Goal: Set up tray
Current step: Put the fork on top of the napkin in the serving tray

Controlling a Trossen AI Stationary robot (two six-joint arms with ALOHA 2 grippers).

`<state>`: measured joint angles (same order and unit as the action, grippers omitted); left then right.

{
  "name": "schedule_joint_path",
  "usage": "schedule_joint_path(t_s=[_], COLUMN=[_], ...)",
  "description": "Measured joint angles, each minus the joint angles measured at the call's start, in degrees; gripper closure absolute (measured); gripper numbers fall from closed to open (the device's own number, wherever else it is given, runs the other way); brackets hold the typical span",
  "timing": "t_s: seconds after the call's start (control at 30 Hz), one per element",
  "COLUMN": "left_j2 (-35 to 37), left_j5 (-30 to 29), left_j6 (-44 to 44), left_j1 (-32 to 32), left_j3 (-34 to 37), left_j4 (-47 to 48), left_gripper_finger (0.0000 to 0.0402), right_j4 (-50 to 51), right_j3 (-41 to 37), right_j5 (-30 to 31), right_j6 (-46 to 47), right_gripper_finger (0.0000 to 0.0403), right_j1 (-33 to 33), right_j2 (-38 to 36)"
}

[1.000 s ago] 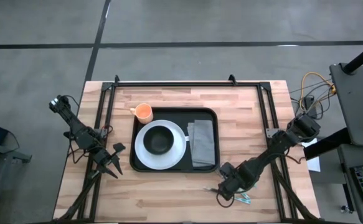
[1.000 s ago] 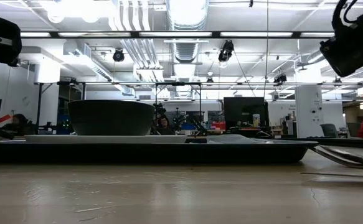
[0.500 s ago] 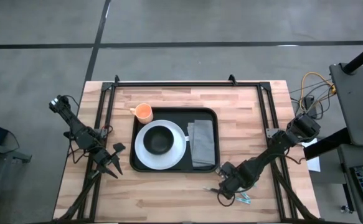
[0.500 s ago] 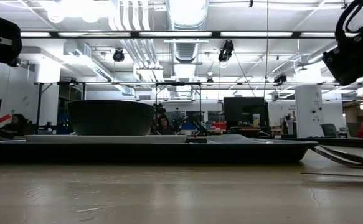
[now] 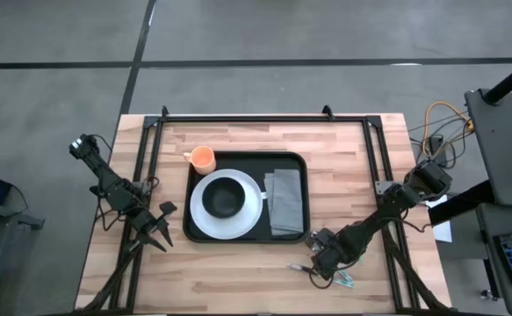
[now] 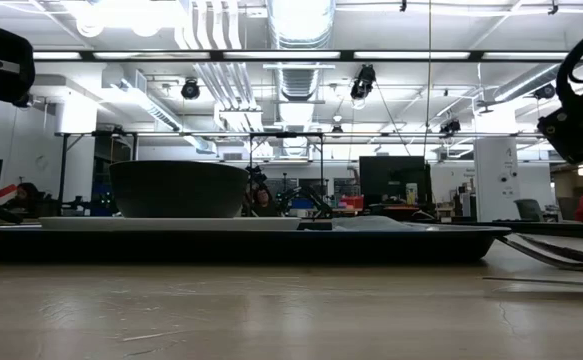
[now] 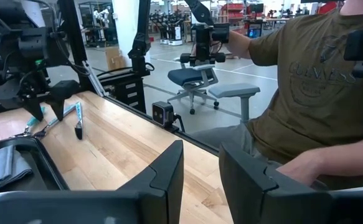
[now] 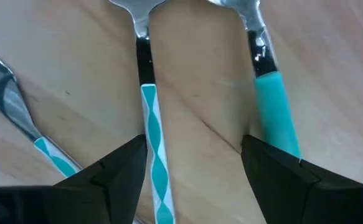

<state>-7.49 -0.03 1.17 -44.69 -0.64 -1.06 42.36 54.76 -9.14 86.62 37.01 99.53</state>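
Tabletop (image 5: 238, 290): right claw (image 5: 324, 261) spread over cutlery (image 8: 149, 112) just off tray (image 5: 299, 235) corner; left claw (image 5: 155, 230) waits, spread.

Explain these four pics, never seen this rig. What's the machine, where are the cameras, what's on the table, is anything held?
It is a robot with two dark arms at a wooden table, each ending in a two-finger pincer. One picture looks straight down, one looks level across the tabletop, and one comes from each wrist.

On the table is a black tray holding a white plate, a dark bowl on the plate, and a grey napkin. An orange cup stands at the tray's far left corner. Teal-handled cutlery lies on the wood near the tray's near right corner.

The right pincer hangs open just over the cutlery, holding nothing. The left pincer waits open beside the tray, also empty. A seated person shows beyond the table.
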Motion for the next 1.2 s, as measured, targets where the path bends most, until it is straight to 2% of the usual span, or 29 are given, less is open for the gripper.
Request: schedule_joint_path(t_s=[0.23,0.43,0.6,0.87,1.1,1.2], left_j2=[0.0,0.0,0.0,0.0,0.0,0.0], left_j5=[0.0,0.0,0.0,0.0,0.0,0.0], left_j6=[0.0,0.0,0.0,0.0,0.0,0.0], left_j1=[0.0,0.0,0.0,0.0,0.0,0.0], left_j3=[0.0,0.0,0.0,0.0,0.0,0.0], left_j4=[0.0,0.0,0.0,0.0,0.0,0.0], left_gripper_finger=[0.0318,0.0318,0.0318,0.0318,0.0318,0.0318], right_j4=[-1.7,-2.2,-2.7,-3.5,-3.5,-3.5], right_j3=[-0.9,-1.0,-1.0,-1.0,-1.0,-0.9], right_j5=[-0.1,-0.5,-2.4,-5.9,-12.2,-12.7], right_j6=[0.3,1.8,1.5,-3.7,-5.5,-7.1], right_gripper_finger=[0.0160,0.0190,0.0244,0.0376,0.0384,0.0385], right_j1=[0.0,0.2,0.2,0.2,0.3,0.3], right_j2=[-0.2,-0.1,-0.1,0.1,0.1,0.1])
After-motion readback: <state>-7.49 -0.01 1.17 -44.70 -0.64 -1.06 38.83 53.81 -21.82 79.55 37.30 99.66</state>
